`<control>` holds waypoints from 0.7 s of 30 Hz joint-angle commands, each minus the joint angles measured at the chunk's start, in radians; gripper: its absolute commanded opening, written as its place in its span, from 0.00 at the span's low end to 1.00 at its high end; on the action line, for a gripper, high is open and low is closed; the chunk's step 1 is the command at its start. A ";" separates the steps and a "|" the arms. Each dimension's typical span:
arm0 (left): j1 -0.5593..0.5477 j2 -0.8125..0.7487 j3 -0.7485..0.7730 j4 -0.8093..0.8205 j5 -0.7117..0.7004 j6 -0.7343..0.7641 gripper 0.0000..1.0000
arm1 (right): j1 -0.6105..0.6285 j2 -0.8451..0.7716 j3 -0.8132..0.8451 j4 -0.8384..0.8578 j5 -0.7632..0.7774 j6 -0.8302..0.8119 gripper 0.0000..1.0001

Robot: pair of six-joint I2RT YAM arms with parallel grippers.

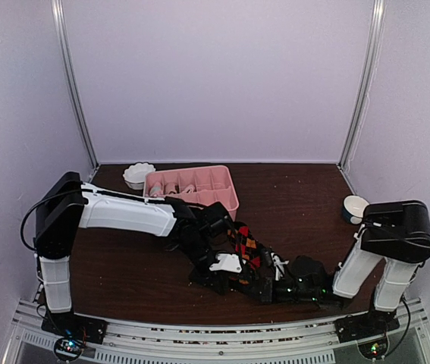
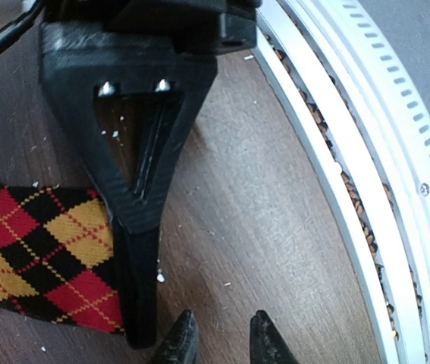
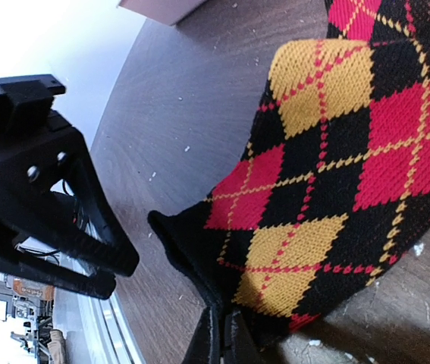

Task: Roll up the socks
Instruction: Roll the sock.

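Observation:
A black sock with red, orange and yellow argyle diamonds [image 1: 246, 244] lies flat on the dark wooden table, between the two grippers. My right gripper [image 3: 224, 345] is shut on the sock's [image 3: 336, 174] black near edge and lifts that edge a little. My left gripper [image 2: 222, 341] is open and empty, low over bare wood beside the sock [image 2: 40, 250] and just past the right gripper's fingers [image 2: 140, 227]. In the top view the left gripper [image 1: 216, 279] and right gripper [image 1: 254, 271] meet near the table's front. Pale cream rolls [image 1: 171, 187] lie in the pink tray.
The pink compartment tray [image 1: 222, 189] stands behind the sock, with a small white scalloped bowl [image 1: 139, 174] at its left. A white and blue cup [image 1: 355, 206] stands at the right. The metal front rail [image 2: 397, 189] runs close beside the left gripper.

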State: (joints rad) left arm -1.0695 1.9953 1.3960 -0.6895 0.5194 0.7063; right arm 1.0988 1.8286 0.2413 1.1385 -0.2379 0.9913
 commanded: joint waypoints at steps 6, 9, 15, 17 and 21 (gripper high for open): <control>-0.006 0.037 0.021 0.092 -0.116 0.015 0.24 | 0.004 0.054 0.098 -0.596 -0.069 -0.016 0.00; -0.006 0.043 0.013 0.101 -0.130 0.026 0.25 | 0.001 0.055 0.098 -0.608 -0.075 -0.011 0.00; -0.006 0.072 0.016 0.105 -0.189 0.024 0.24 | -0.006 0.057 0.101 -0.610 -0.090 -0.010 0.00; -0.004 0.069 0.006 0.108 -0.201 0.024 0.24 | -0.008 0.055 0.093 -0.607 -0.093 -0.010 0.00; 0.014 0.060 -0.015 0.121 -0.216 0.017 0.23 | -0.009 0.046 0.064 -0.585 -0.095 -0.005 0.00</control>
State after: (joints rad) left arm -1.0733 2.0476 1.3968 -0.5957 0.3466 0.7216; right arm 1.0874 1.8122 0.3843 0.8818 -0.3218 0.9936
